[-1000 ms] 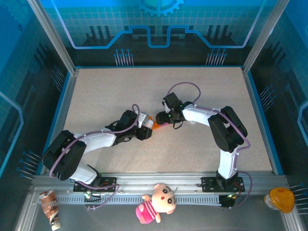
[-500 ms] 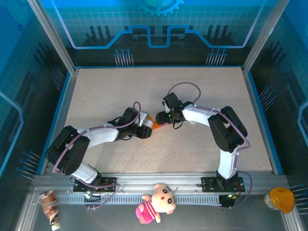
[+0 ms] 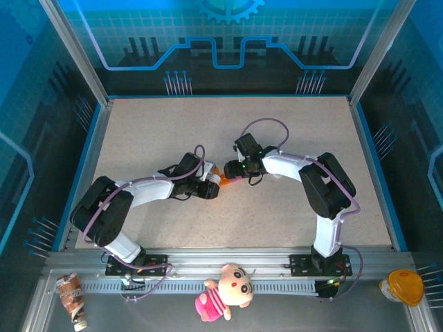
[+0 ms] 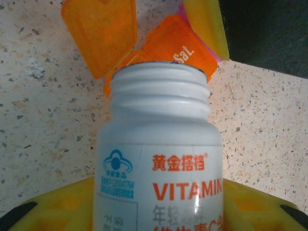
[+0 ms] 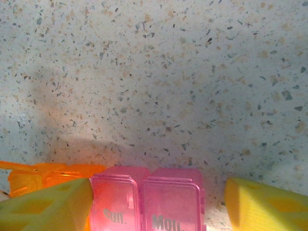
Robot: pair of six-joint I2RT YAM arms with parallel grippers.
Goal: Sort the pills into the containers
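Speckled table [image 5: 154, 72]: left jaws clamp bottle [image 4: 159, 159] (label legible, left wrist); right jaws wide, straddling containers [image 5: 149, 202].

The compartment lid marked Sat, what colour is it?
Orange. The Sat lid shows best in the left wrist view.

On the speckled counter [image 3: 173, 131] the two white-and-black arms reach in from the near rail [image 3: 228, 259] and meet a little below its middle. The left hand [image 3: 210, 187] holds a small white bottle [image 3: 214, 179] at its tip, pointing right. Just beside the bottle's end lie the containers [image 3: 228, 183], an orange part next to a pink one, with the right hand [image 3: 237, 177] directly over the pink end. Below the rail sit a pink plush doll [image 3: 225, 289], a crumpled snack wrapper [image 3: 72, 299] at the left and an orange-lidded cup [image 3: 405, 286] at the right.
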